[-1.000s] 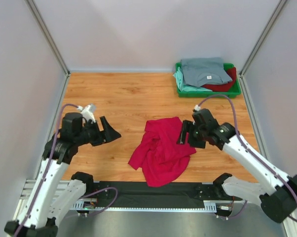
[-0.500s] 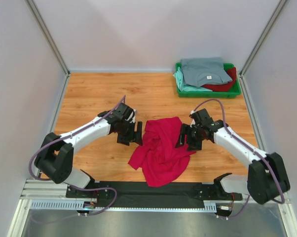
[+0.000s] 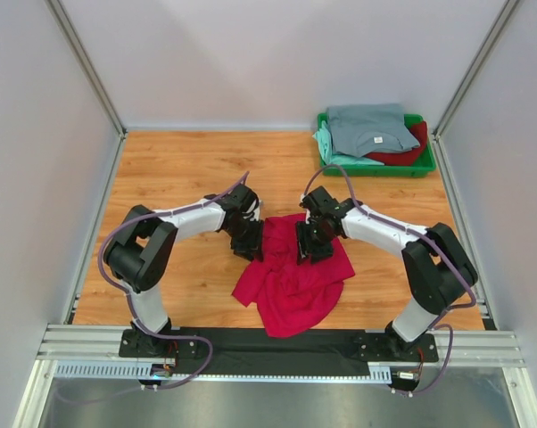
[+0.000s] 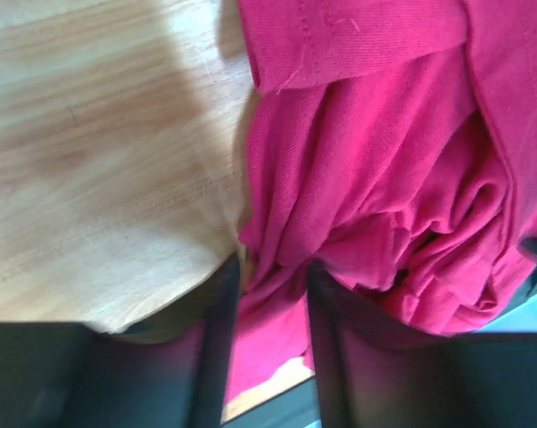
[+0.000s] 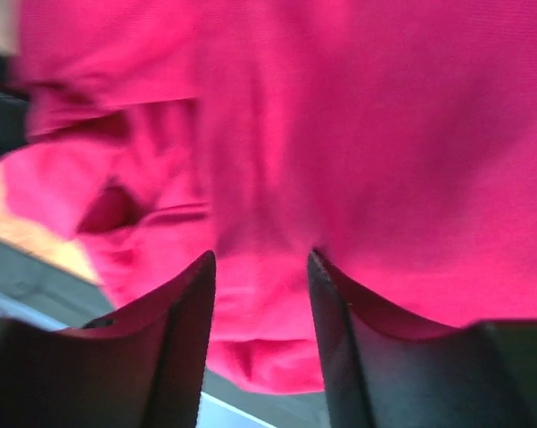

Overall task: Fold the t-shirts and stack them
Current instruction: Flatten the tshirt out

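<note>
A crumpled crimson t-shirt [image 3: 291,276] lies near-centre on the bench [image 3: 188,169]. At its left edge the left pincer [image 3: 253,242] has a fold between half-spread fingers, grip undeterminable; the right pincer [image 3: 306,246] stands spread on the cloth. Folded t-shirts [image 3: 367,129] fill the far-right green tray [image 3: 425,166].

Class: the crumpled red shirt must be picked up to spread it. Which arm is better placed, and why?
Probably left: the left gripper straddles a bunched fold at the shirt's edge, while the right gripper sits over broad smooth cloth, no edge between the jaws.
</note>
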You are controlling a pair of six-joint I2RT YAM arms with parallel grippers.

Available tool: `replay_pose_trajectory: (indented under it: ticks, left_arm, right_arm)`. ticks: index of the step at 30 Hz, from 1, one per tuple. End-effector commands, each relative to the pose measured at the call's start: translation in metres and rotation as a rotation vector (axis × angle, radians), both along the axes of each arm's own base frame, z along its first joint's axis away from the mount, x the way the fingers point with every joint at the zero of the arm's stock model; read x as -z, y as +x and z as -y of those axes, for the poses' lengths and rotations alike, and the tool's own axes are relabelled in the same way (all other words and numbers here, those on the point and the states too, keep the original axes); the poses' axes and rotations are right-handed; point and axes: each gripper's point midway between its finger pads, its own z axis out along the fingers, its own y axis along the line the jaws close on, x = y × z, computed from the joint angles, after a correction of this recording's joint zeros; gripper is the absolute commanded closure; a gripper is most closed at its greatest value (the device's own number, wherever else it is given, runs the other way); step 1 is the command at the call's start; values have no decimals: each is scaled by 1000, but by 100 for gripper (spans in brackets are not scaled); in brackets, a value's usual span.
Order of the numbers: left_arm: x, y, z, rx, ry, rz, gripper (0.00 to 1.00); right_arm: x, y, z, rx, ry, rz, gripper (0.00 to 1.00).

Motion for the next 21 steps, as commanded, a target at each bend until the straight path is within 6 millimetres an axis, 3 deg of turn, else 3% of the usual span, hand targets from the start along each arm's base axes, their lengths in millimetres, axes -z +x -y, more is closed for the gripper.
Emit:
replay_pose_trajectory:
  ticks: [1,2,5,8,9,11,14,21]
  left_arm:
    - [-1,3,5,31,-16,18,61]
    - [-4,2,4,30,-18,26,66]
    - [-11,-1,-1,25,-17,47,79]
    - [-15,-8,-6,22,-16,48,93]
    - [-18,-8,-8,19,-11,55,99]
    - [-29,-9,-11,11,-15,81,100]
    - [-52,-9,-22,1,4,146,100]
    - [-133,-6,-55,-37,42,375,100]
  right_arm:
    - [7,15,12,0,-87,47,56]
    - [8,15,11,-6,-91,47,64]
    - [16,18,14,-5,-113,49,66]
    - [20,21,18,-5,-145,50,79]
    - [17,24,18,0,-152,58,88]
    - [11,26,22,5,-163,81,99]
    - [-1,31,38,41,-223,126,100]
    - [-85,41,61,158,-178,339,100]
